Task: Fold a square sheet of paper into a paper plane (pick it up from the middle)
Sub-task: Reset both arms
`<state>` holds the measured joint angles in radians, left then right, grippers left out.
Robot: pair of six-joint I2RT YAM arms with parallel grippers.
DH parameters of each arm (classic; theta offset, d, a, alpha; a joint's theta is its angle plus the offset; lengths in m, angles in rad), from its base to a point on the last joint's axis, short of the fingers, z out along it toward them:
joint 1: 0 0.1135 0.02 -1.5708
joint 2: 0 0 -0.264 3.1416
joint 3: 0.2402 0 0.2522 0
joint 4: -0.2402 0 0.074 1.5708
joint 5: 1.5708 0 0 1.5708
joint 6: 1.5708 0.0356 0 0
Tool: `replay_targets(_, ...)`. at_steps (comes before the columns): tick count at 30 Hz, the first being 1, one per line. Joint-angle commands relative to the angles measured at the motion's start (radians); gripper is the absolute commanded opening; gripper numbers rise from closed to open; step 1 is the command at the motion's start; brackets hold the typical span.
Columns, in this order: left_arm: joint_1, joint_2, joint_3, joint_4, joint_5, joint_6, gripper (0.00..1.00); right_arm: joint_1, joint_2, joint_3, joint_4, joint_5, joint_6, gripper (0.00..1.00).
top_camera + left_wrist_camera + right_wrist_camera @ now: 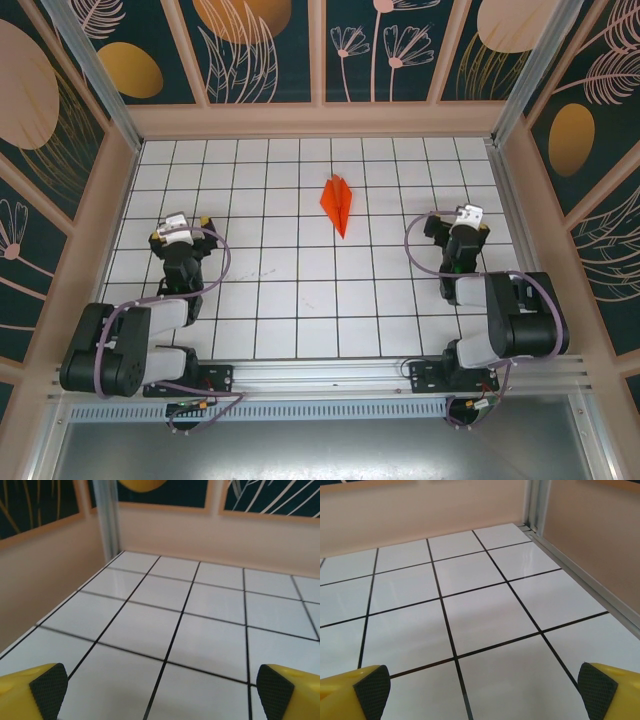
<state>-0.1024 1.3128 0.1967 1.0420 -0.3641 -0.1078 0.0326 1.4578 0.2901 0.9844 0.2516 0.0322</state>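
Note:
An orange-red paper plane, a slim dart with a centre crease and its point toward the near side, lies on the white grid floor in the middle back. My left gripper rests far to its left, open, with nothing between its fingers. My right gripper sits well to the plane's right, also open and empty, its black pads spread wide over bare tiles. The paper is in this folded form; no flat square sheet of paper is in view.
Beige walls ring the floor, with metal corner posts. A metal rail carries both arm bases at the near edge. Purple cables loop beside each arm.

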Motion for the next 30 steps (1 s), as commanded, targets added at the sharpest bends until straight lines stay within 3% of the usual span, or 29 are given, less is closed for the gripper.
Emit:
replay_targets(1, 0.02, 0.042, 0.011, 0.139, 0.109, 0.059, 0.99, -0.018, 0.04, -0.03, 0.187, -0.128, -0.026, 0.99)
replay_targets(8, 0.07, 0.206, 0.019, 0.274, 0.152, 0.028, 0.99, -0.037, 0.078, -0.069, 0.28, -0.196, -0.028, 0.99)
replay_targets(30, 0.076, 0.215, 0.04, 0.241, 0.177, 0.03, 0.99, -0.057, 0.084, -0.059, 0.266, -0.228, -0.014, 0.99)
